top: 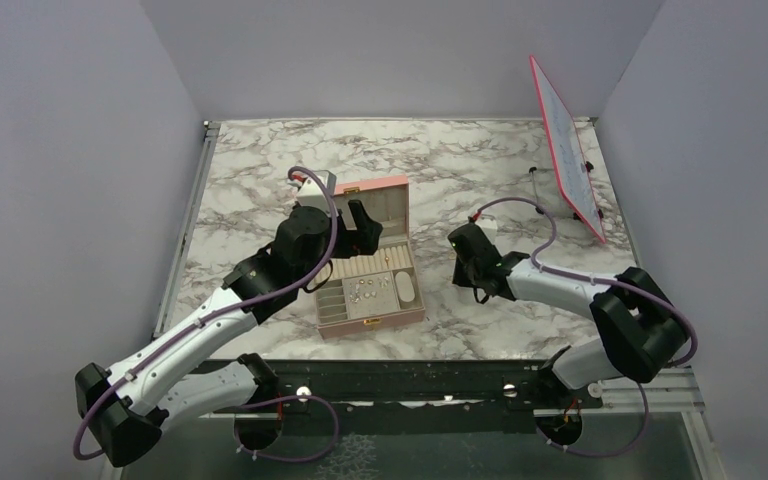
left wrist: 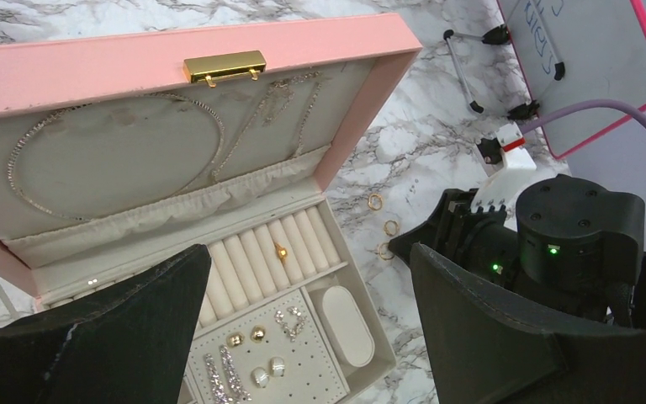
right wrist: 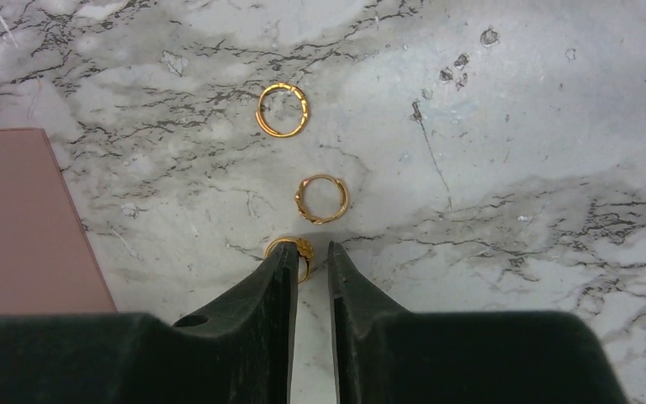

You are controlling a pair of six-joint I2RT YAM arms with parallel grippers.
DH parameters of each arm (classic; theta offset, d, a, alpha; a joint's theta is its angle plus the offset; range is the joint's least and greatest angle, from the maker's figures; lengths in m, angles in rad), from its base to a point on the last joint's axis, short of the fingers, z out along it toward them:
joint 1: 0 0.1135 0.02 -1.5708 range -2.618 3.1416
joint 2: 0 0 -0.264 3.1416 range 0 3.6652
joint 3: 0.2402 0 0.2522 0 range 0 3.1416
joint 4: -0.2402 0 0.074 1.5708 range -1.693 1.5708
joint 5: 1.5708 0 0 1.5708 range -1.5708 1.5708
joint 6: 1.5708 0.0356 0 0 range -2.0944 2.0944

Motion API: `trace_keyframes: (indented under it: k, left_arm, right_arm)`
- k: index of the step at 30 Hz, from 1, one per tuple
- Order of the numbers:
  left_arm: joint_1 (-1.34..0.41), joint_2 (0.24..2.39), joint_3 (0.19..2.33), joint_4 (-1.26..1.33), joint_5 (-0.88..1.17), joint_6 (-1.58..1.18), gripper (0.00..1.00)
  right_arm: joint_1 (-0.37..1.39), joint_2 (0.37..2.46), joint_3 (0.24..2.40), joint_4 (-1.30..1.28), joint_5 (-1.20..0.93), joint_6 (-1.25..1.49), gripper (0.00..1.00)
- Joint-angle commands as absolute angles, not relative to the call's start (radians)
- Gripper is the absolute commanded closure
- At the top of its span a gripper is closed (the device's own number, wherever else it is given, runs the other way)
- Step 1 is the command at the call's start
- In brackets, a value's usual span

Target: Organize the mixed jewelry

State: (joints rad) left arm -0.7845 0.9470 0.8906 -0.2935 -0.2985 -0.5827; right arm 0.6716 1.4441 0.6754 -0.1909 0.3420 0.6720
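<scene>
On the marble surface (right wrist: 513,126), near its middle and just right of the open pink jewelry box (top: 370,186), three gold rings (right wrist: 321,199) lie in a row. The right arm reaches low and forward, and the right claw (right wrist: 311,252) is set over the nearest ring (right wrist: 288,249). Its jaws stand a slit apart, and the ring is half hidden under one tip, so I cannot tell whether it is pinched. The pick-up seems in hand; next would come a firm pinch, a lift and a carry to the ring rolls (left wrist: 252,257). The left claw (left wrist: 307,269) hangs wide open above the box.

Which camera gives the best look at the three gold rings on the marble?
The right wrist view: the three gold rings show large, the nearest partly behind the right gripper's finger. The left wrist view shows them as small loops beside the pink box; the top view cannot resolve them.
</scene>
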Motion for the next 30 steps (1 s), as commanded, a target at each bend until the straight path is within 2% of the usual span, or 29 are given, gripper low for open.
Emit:
trace_keyframes:
  k: [1,8,17,25,30]
  left_arm:
    - [-0.781,0.953,0.882,-0.258,-0.266,-0.594,0.11]
    - [-0.782,0.961,0.884,-0.253,-0.257,-0.598,0.11]
    - [-0.781,0.976,0.888,-0.241,-0.208,-0.612,0.1]
    - [-0.782,1.039,0.895,-0.214,-0.104,-0.678,0.04]
    - [-0.782,1.102,0.871,-0.108,0.02,-0.757,0.02]
  right_arm:
    - [0.661,1.47,0.671,-0.138,0.325,0.631,0.77]
    - [0.657,1.486,0.673,-0.127,0.322,0.618,0.84]
    - [0.655,1.446,0.657,-0.12,0.317,0.622,0.98]
    - [0.654,1.292,0.626,-0.08,0.305,0.643,0.99]
    - [0.654,1.172,0.608,-0.052,0.265,0.663,0.99]
